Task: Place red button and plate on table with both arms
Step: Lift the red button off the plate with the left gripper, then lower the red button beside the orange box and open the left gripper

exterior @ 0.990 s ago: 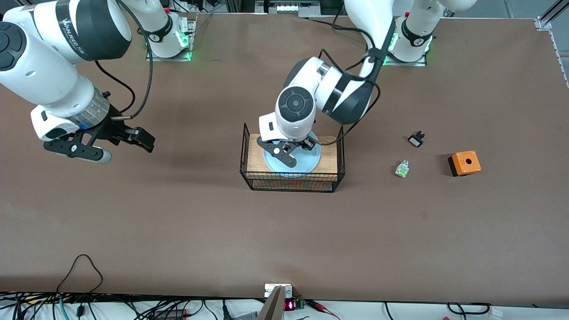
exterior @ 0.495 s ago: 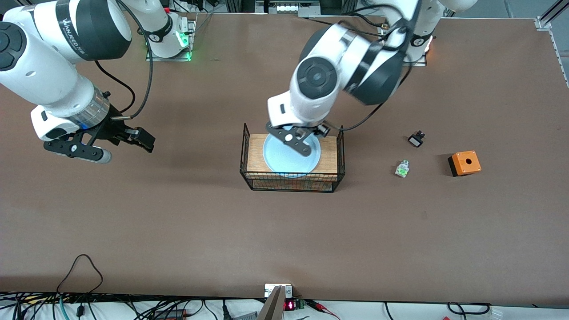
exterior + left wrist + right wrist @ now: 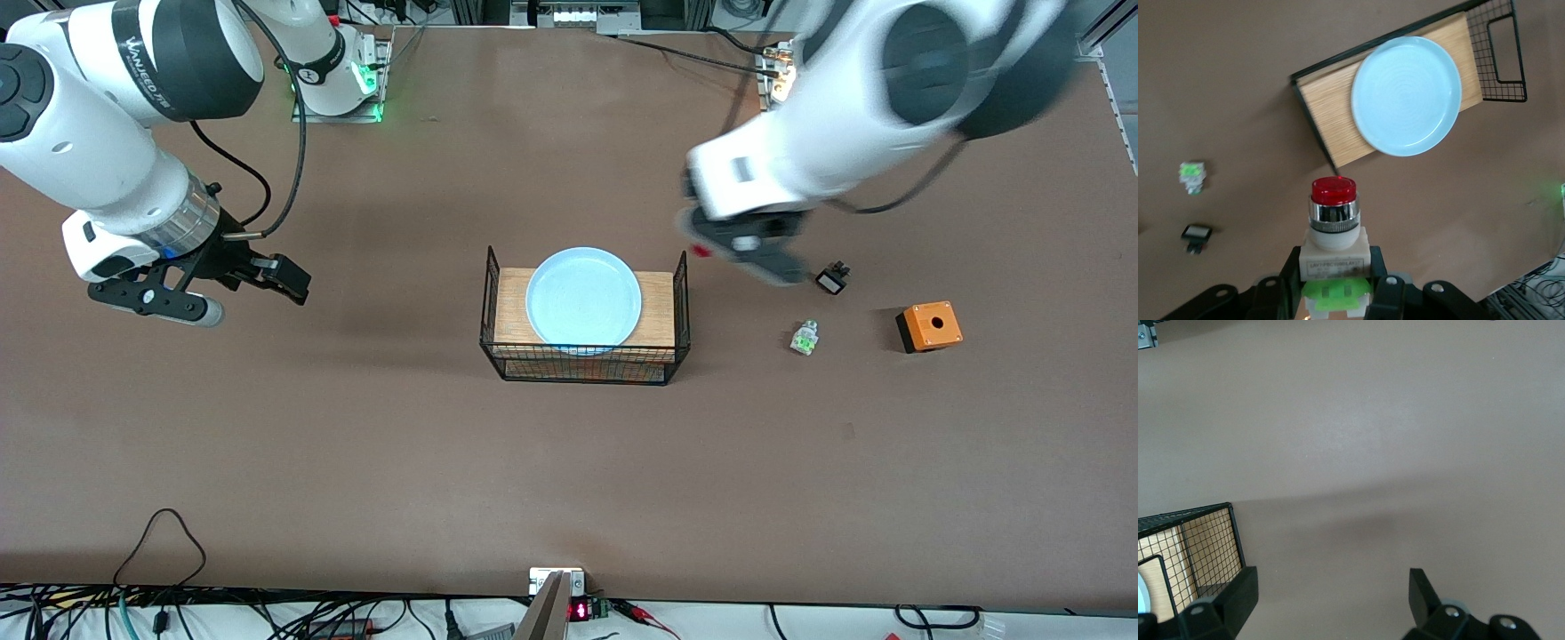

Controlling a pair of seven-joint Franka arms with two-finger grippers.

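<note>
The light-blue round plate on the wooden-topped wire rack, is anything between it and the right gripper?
Nothing visible lies on the light-blue round plate, which sits bare on the wooden-topped black wire rack. The rack's mesh end wall rises beside it toward the open right gripper, which hangs over bare brown table, so coming from above looks clearest.

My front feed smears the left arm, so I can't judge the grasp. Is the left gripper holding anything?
Observer: Yes. The left wrist view shows the left gripper shut on the red button, with the red cap sticking out past the fingers.
Operator: And the right gripper, from its own camera?
Observer: The right wrist view shows the right gripper open, with nothing between its fingers, over bare table.
</note>
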